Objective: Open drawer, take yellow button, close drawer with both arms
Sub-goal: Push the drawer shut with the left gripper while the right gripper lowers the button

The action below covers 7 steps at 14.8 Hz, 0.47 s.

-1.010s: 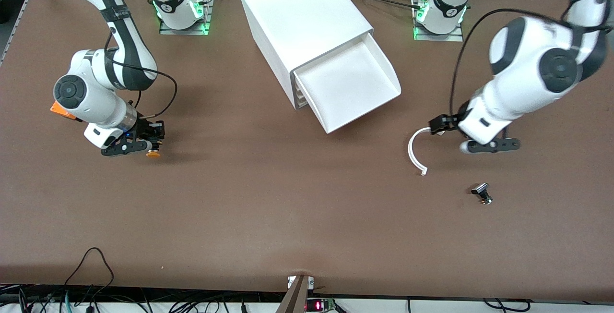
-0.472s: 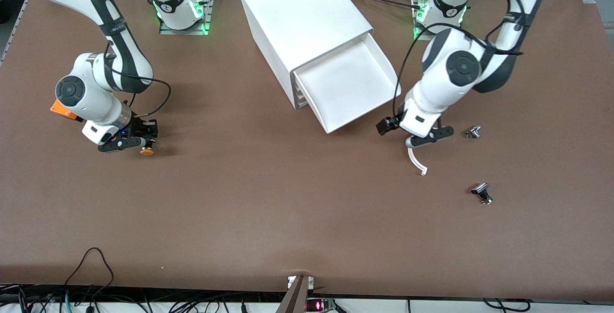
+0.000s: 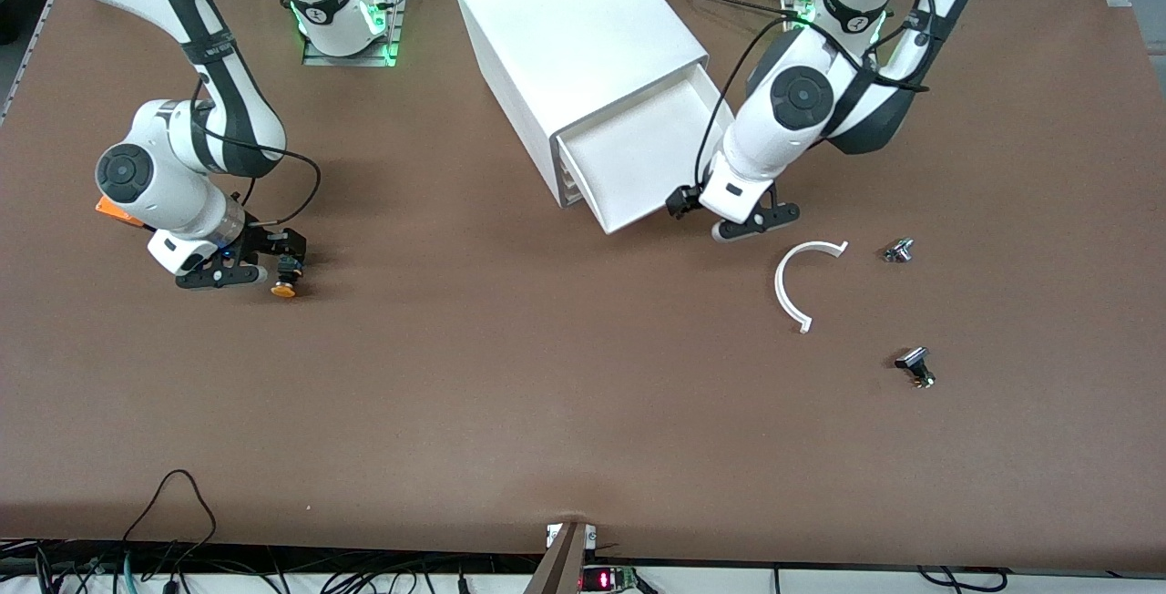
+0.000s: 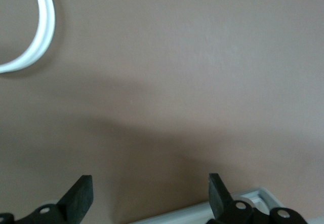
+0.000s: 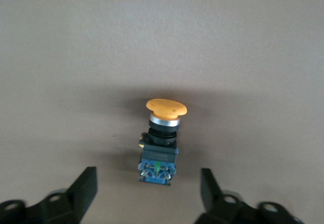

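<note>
The button (image 5: 163,135), with an orange cap and a black and blue body, lies on its side on the brown table (image 3: 510,394). It also shows in the front view (image 3: 285,288), toward the right arm's end. My right gripper (image 5: 147,179) (image 3: 271,268) is open, low over the table, with the button just ahead of its fingertips and not touching them. The top drawer (image 3: 638,152) stands pulled out of the white cabinet (image 3: 574,29) and looks empty. My left gripper (image 3: 754,222) (image 4: 149,183) is open and empty at the drawer's front corner, whose white edge (image 4: 202,211) lies beside one finger.
A white curved strip (image 3: 789,289) (image 4: 38,36), a small metal part (image 3: 899,250) and a small black part (image 3: 915,364) lie toward the left arm's end of the table. An orange box (image 3: 117,209) lies partly under the right arm.
My left arm has swung from over the curved strip to the drawer's front corner. My right gripper has opened and let go of the button, which now lies on the table.
</note>
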Available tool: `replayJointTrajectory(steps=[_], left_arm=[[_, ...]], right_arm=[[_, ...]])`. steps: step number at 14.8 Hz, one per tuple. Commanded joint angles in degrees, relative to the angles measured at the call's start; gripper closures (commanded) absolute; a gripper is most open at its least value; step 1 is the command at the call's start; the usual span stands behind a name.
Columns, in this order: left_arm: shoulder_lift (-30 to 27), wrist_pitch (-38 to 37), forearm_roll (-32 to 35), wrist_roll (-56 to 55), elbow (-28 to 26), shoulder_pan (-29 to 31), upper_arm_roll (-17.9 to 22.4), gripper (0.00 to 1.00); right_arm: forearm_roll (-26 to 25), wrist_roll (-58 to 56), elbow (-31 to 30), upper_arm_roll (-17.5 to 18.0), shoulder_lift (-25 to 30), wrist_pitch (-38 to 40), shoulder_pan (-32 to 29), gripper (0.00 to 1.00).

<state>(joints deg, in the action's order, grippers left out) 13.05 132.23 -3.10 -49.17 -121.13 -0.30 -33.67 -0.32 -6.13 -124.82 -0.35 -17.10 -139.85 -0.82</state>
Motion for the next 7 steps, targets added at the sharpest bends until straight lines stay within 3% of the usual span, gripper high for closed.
replayJointTrajectory(steps=[1, 7], left_arm=[[-3.99, 0.05, -3.91, -0.40, -5.87, 0.12, -5.34, 0.00], [-5.32, -0.22, -5.95, 0.30, -8.69, 0.12, -11.77, 0.00]], right_arm=[[0.23, 1.91, 9.38, 1.31, 1.72, 13.24, -0.58, 0.00], [2.86, 2.52, 28.30, 3.25, 1.28, 32.86, -0.23, 0.00]])
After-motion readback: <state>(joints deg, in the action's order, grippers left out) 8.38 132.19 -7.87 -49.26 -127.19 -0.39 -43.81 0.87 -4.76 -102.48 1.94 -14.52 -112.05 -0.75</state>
